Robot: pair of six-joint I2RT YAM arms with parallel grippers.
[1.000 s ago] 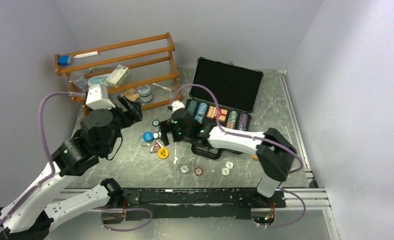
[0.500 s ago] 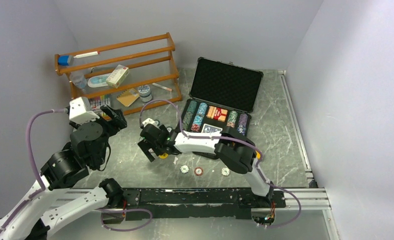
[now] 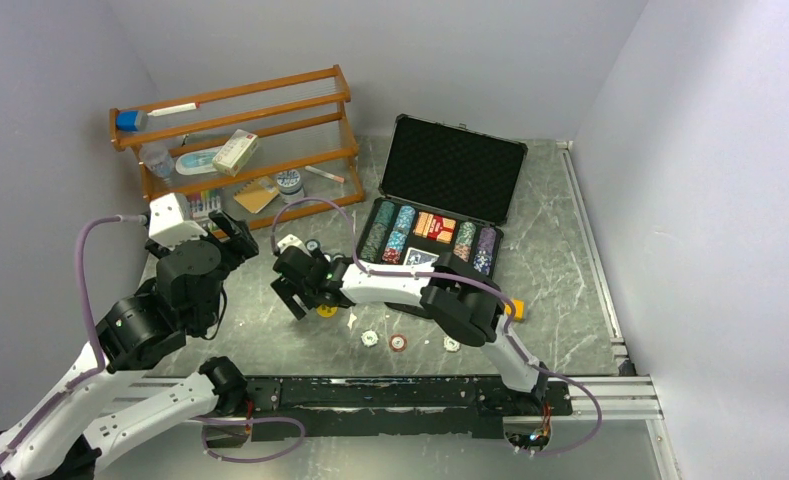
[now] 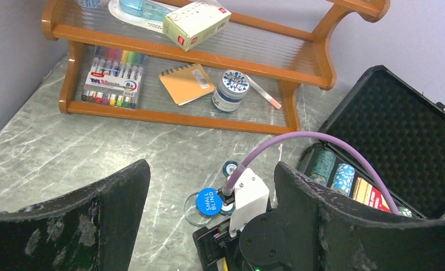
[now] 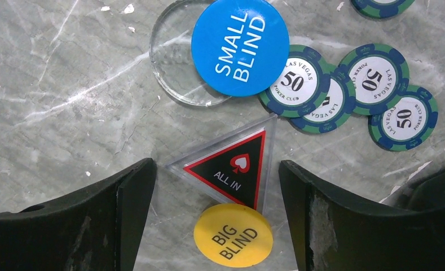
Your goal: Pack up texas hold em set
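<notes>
The black case [image 3: 453, 175] lies open at the back right, its tray holding rows of striped chips [image 3: 395, 232] and card decks [image 3: 434, 226]. My right gripper [image 3: 295, 295] hangs open low over the button tokens. In the right wrist view its fingers [image 5: 124, 209] flank the triangular ALL IN token [image 5: 234, 166] and the yellow BIG BLIND token [image 5: 233, 235]. The blue SMALL BLIND token [image 5: 239, 46] lies on a clear disc [image 5: 172, 62] beside several green-blue 50 chips [image 5: 349, 96]. My left gripper [image 3: 232, 235] is open and empty, raised left of the tokens.
The orange wooden rack [image 3: 240, 140] with pens, notebook and boxes stands at the back left. Three loose chips [image 3: 398, 343] lie near the front rail. A small orange cube [image 3: 515, 309] sits by the right arm. The right arm's purple cable [image 4: 299, 141] arches over the tokens.
My right gripper has moved a little left from beside the case to over the tokens and settled lower. My left arm has drawn back to the left and stayed open.
</notes>
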